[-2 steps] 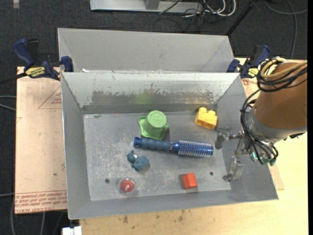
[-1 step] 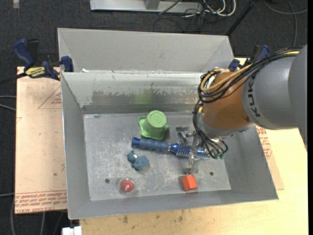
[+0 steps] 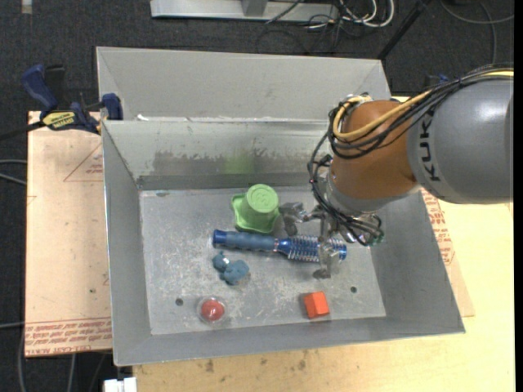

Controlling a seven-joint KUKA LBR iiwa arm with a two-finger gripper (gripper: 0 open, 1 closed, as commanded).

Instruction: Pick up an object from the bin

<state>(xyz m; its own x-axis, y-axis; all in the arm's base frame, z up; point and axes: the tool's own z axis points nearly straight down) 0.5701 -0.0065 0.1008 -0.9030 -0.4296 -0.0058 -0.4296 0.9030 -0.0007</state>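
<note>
Gripper [image 3: 327, 254] sits low in the bin, right at the coiled, bristly end of a blue brush [image 3: 270, 243]. The brush handle runs away from the gripper toward the view's left and lies flat on the bin floor [image 3: 172, 260]. Can't tell if the gripper is released or clenched, since the wrist hardware and cables hide that, so no claim the brush is gripped. Judging by position, the step in hand is prob. closing on that bristle end. To do it well: centre on the stiff core, not the soft bristles, w/ the closing direction across the brush's long axis. Get low enough to catch the core, then lift straight up. A hold this far off-centre will likely let the long handle droop and swing. Nearest neighbours: a green cup-like piece [image 3: 257, 207] up-left of the gripper, just beside the handle (touching or not, can't say), and an orange block [image 3: 315, 304] near the gripper on the front-wall side, apart from the brush. A small blue lump [image 3: 232, 269] and a red round thing [image 3: 212, 309] lie further off, beyond the handle. Arm pose: the grey link [image 3: 474, 137] comes in from the view's right above the bin wall. The orange wrist cover [image 3: 372, 158], cables looped over it, points steeply down w/ a slight lean toward the bin's middle.
</note>
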